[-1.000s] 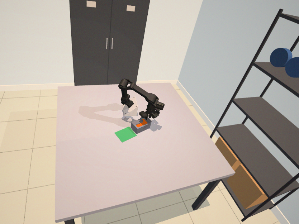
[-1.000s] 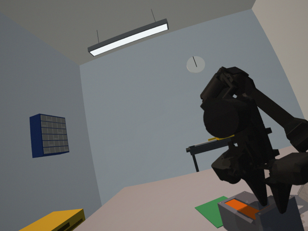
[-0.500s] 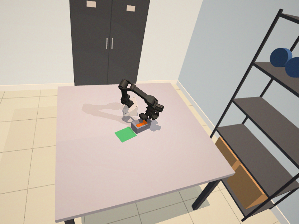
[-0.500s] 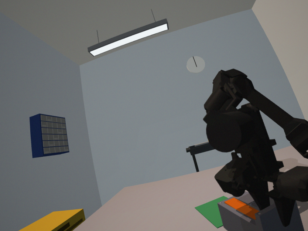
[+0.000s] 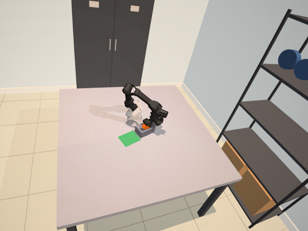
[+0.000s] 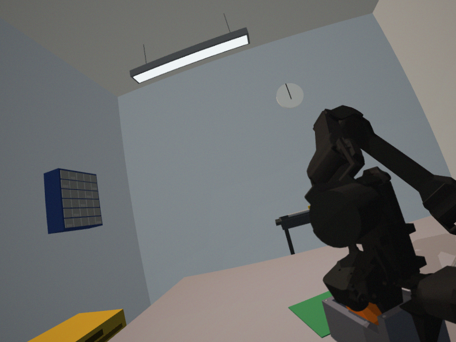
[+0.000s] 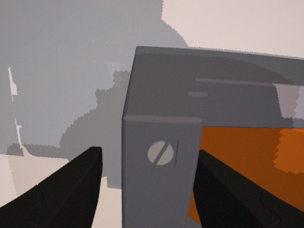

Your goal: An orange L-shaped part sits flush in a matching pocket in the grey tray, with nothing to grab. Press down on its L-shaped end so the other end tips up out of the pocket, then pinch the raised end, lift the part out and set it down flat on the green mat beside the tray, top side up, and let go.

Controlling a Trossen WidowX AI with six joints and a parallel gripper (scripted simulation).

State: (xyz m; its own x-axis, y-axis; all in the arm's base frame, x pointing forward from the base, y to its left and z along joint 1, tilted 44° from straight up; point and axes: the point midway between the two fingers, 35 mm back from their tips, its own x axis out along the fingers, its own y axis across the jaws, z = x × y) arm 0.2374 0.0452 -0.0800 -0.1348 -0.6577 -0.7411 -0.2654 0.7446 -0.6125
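The orange part [image 5: 145, 126] [image 6: 368, 313] [image 7: 237, 148] is tilted in the grey tray [image 5: 147, 133] [image 6: 344, 325] [image 7: 161, 196]. Its end toward the mat stands raised, with dark pocket floor showing beside it in the top view. Its L-shaped end is low, mostly hidden by the gripper. My gripper [image 7: 147, 158] is partly open, with its fingers astride the tray's end wall. One finger is outside the tray, the other inside over the L-shaped end; its contact is hidden. Nothing is gripped. The green mat [image 5: 129, 138] [image 6: 311, 314] lies beside the tray.
The tray and mat stand on the pale table [image 5: 143, 174]. The arm's pale base bracket [image 5: 134, 114] is behind the tray. The arm's wrist hangs low over the L-shaped end of the part. A shelf rack [image 5: 267, 112] stands right of the table.
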